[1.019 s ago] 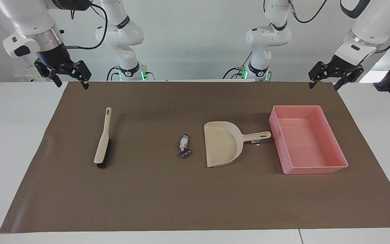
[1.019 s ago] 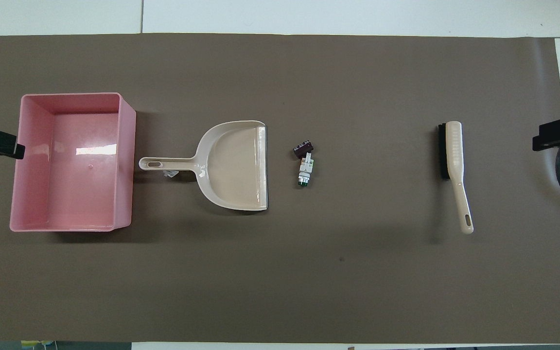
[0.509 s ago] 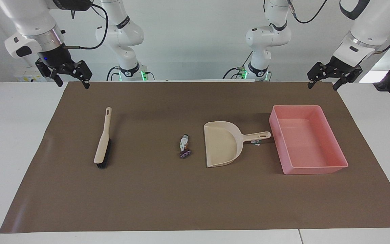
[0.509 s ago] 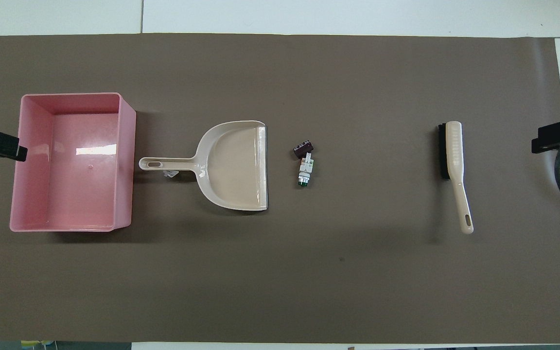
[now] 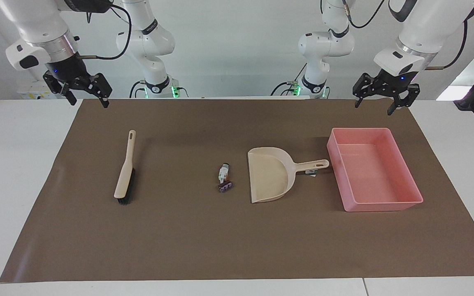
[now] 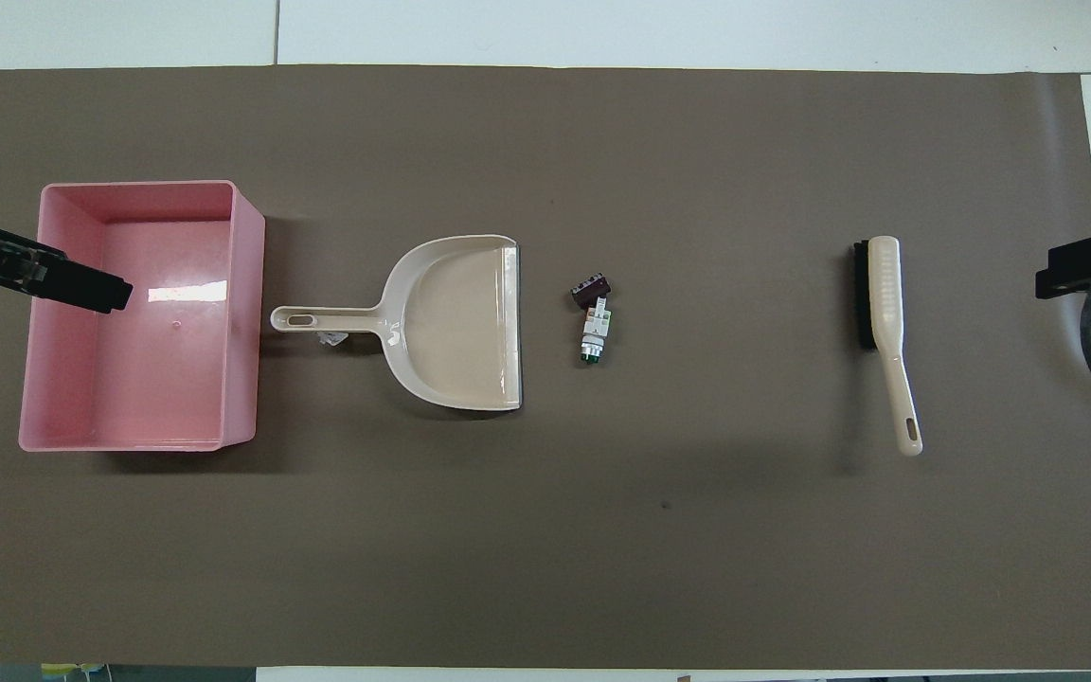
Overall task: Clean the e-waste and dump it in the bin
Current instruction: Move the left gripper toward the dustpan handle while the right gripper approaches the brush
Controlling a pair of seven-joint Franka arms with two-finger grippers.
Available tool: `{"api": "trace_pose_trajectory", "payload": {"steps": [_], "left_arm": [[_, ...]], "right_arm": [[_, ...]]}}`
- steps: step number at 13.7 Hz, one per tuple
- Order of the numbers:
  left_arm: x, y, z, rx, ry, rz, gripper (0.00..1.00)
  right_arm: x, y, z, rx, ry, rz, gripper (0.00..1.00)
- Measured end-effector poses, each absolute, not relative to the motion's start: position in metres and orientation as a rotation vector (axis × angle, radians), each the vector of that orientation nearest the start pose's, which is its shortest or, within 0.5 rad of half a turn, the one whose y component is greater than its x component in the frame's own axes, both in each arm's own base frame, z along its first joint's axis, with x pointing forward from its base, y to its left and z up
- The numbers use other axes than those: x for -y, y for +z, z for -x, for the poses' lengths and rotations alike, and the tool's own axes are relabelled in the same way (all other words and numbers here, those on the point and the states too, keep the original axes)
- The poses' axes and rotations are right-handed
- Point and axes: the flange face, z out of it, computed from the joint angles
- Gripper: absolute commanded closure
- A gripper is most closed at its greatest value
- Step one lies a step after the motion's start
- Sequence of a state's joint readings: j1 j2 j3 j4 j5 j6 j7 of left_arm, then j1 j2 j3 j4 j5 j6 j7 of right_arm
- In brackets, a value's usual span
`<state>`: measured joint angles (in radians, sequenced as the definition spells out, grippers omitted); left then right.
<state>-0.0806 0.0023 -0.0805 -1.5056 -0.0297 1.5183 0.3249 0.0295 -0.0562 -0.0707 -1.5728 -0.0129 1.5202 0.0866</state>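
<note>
The e-waste lies mid-mat: a white oblong component (image 5: 223, 172) (image 6: 595, 332) touching a dark ridged block (image 5: 225, 186) (image 6: 591, 290). The pink bin (image 5: 385, 203) (image 6: 242, 313) stands empty at the left arm's end. My left gripper (image 5: 372, 107) is open and empty, up in the air over the bin's outer side. From overhead one of its fingers (image 6: 81, 282) overlaps the bin. My right gripper (image 5: 89, 102) (image 6: 1081, 270) is open and empty, raised by the middle of the mat's edge at the right arm's end, where that arm waits.
A beige dustpan (image 5: 270, 176) (image 6: 456, 322) lies between the e-waste and the bin, with its handle toward the bin. A beige brush (image 5: 125, 172) (image 6: 889, 313) with dark bristles lies toward the right arm's end. A brown mat (image 5: 237, 246) covers the table.
My left gripper has swung in from the table's end to over the bin. The right gripper has barely moved. Nothing on the mat has moved.
</note>
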Motion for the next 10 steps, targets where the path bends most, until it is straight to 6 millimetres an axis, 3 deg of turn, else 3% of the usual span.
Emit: {"api": "trace_pose_trajectory", "payload": {"steps": [2,4,10], "left_arm": [[0.096,0.649,-0.542,-0.931,-0.022,3.030,0.00],[0.095,0.649,-0.542,-0.941,-0.022,3.027,0.00],[0.087,0.645,-0.543,-0.375,0.003,3.149,0.00]], "right_arm": [[0.025,0.650,-0.531,-0.202,-0.006,3.144,0.00],[0.025,0.650,-0.531,-0.202,-0.007,3.144,0.00],[0.023,0.650,-0.532,-0.198,-0.009,3.144,0.00]]}}
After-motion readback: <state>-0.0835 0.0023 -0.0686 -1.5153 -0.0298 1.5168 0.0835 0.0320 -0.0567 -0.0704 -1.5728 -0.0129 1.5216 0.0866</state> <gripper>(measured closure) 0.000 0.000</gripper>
